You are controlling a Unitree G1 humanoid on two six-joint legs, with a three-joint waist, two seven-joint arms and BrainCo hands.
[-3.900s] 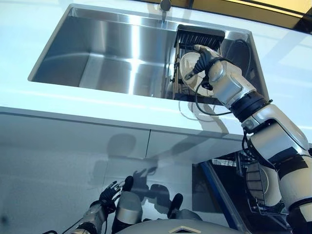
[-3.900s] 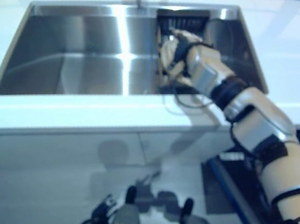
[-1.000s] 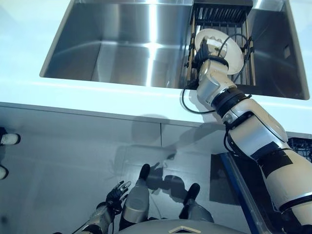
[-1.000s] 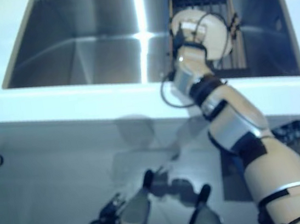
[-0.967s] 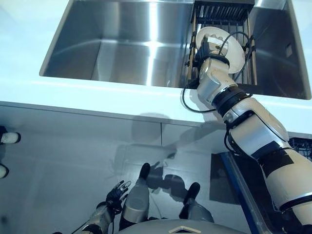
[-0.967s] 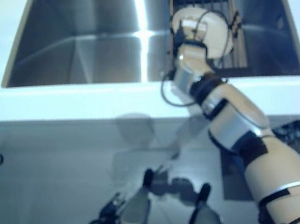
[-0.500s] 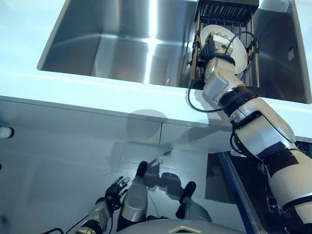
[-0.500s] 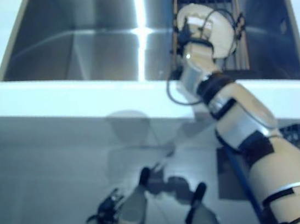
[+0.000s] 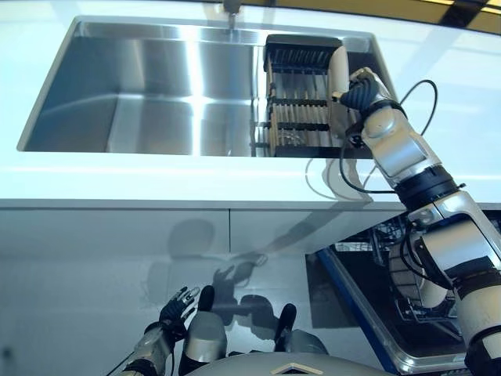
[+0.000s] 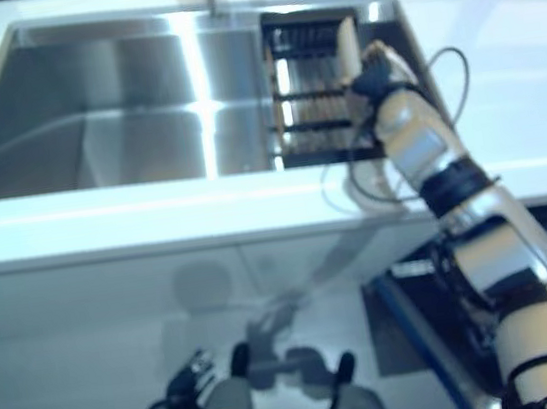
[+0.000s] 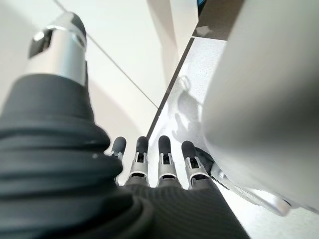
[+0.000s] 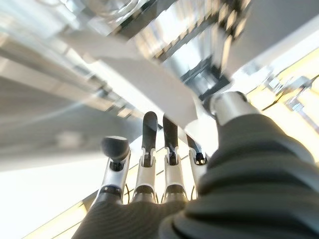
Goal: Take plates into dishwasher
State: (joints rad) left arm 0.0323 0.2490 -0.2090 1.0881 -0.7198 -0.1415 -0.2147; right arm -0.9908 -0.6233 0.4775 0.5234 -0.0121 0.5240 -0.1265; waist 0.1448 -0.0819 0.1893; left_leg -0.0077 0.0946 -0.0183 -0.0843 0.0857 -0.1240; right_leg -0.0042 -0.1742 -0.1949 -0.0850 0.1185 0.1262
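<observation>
Plate (image 9: pixel 337 92) edge-on above right side of sink (image 9: pixel 141 94), just beside rack (image 9: pixel 297 98); right hand (image 9: pixel 362 92) apparently pinching it, view blurred. Left hand (image 9: pixel 174 311) low, well below sink, fingers straight.

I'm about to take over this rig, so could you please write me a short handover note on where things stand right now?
Right hand: shut on a plate, held edge-up above the rack in the sink.
Left hand: open, low by the cabinet front, holding nothing.
Dishwasher: open at lower right, with one plate already standing in its basket.
Done: plate gripped and lifted off the rack.
Left: carry it over the counter and down into the dishwasher. The rack looks otherwise empty, though I cannot be sure.
</observation>
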